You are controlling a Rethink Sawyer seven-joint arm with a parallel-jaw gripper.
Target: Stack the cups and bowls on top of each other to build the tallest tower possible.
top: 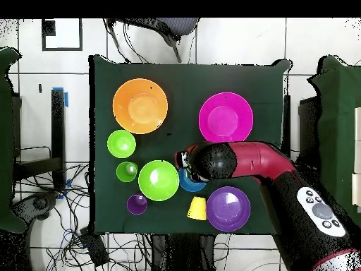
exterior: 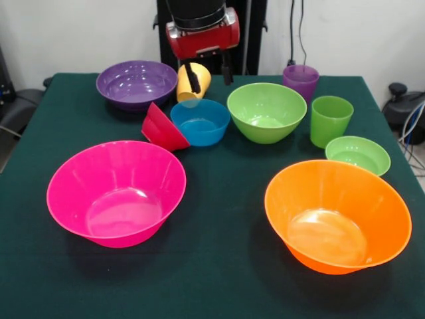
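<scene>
My gripper [exterior: 210, 74] hangs open at the far middle of the table, above the blue bowl [exterior: 200, 121], holding nothing. Its left finger [exterior: 193, 78] shows in front of the yellow-orange cup [exterior: 201, 78], which lies on its side [top: 197, 208]. A small red bowl [exterior: 163, 127] leans tilted against the blue bowl. To their right stand the medium green bowl [exterior: 266, 111], the purple cup [exterior: 300, 81], the green cup [exterior: 330, 119] and the small light green bowl [exterior: 358, 154]. The purple bowl [exterior: 136, 84] is at the far left. The large pink [exterior: 116, 193] and orange [exterior: 337, 216] bowls sit at the front.
All bowls and cups rest singly on the dark green tablecloth [exterior: 219, 266]. In the overhead view the arm [top: 240, 161] covers most of the blue bowl [top: 189, 186] and the red bowl. Cables and chairs surround the table.
</scene>
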